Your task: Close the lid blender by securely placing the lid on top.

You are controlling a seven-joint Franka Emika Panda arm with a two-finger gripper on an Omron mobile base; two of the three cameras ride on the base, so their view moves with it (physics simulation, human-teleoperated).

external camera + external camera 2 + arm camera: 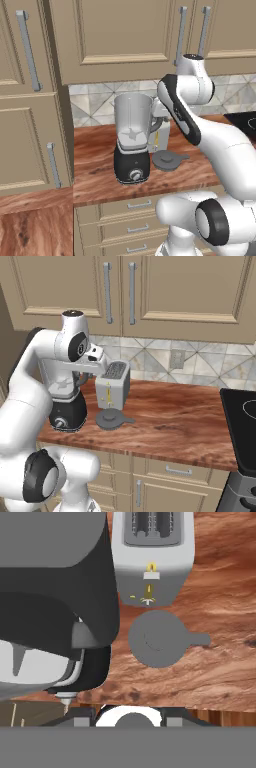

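Simulated kitchen: a reddish wooden counter (100, 150) runs beneath beige wall cabinets (175, 286) and a tiled backsplash, with a black cooktop (240, 426) at the right end. The blender (132, 140) stands near the counter's front edge, its clear jar open at the top. The lid (169, 160) lies flat on the wood at about 3 o'clock from the blender's base, just in front of a pale toaster (113, 384), its tab pointing away from the blender; in the hand view the lid (157, 638) sits near centre, directly below the camera. The arm is raised above this area. The claw is open and empty. Judged progress: nothing done; grasping, lifting and seating the lid all remain.
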